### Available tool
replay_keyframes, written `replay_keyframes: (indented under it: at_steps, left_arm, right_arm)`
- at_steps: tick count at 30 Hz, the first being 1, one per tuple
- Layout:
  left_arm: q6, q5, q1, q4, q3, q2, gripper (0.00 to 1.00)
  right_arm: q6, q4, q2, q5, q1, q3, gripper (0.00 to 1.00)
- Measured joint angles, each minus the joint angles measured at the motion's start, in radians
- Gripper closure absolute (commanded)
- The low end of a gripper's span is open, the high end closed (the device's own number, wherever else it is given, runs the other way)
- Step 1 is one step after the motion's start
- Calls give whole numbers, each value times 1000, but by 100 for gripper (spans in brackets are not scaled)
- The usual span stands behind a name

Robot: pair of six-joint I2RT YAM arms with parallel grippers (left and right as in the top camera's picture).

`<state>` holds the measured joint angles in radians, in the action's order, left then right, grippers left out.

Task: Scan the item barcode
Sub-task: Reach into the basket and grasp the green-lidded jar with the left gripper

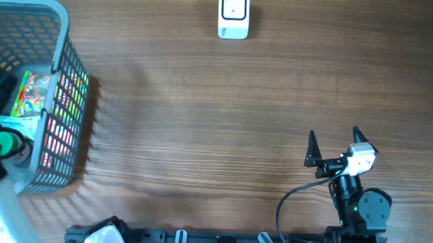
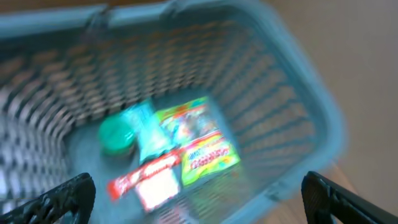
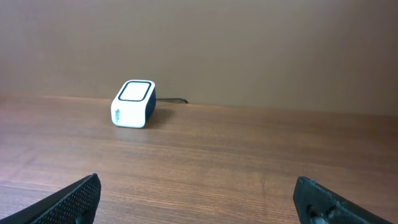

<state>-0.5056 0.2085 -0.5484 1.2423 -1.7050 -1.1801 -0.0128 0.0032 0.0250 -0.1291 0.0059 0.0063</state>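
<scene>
A blue-grey mesh basket (image 1: 66, 34) at the table's left edge holds the items. In the blurred left wrist view I see a green-yellow packet (image 2: 202, 146), a red-and-white packet (image 2: 149, 180) and a green-capped bottle (image 2: 116, 135) on its floor. My left gripper (image 2: 199, 202) hangs open above them, touching nothing. The white barcode scanner (image 1: 233, 14) stands at the far middle edge and also shows as the scanner (image 3: 133, 103) in the right wrist view. My right gripper (image 1: 334, 132) is open over bare table at the near right, holding nothing.
The basket's near rim (image 2: 311, 118) lies below the left gripper's right finger. A black cable (image 3: 171, 99) leads from behind the scanner. Black arm bases (image 1: 218, 242) line the table's front edge.
</scene>
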Motion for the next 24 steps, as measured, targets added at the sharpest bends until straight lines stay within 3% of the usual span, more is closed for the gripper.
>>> replay_keyframes:
  at_steps: [3, 8, 15, 24]
  left_arm:
    - [-143, -11, -137, 80, 1, -111, 0]
    - [-226, -16, -253, 80, 53, -267, 0]
    - [-245, -14, -277, -191, 330, -347, 0]
    - [-185, 94, -277, -363, 372, -394, 0]
  right_arm:
    - [0, 0, 0, 0, 0, 0, 0]
    - [0, 0, 0, 0, 0, 0, 0]
    - [0, 0, 0, 0, 0, 0, 0]
    - [0, 0, 0, 0, 0, 0, 0]
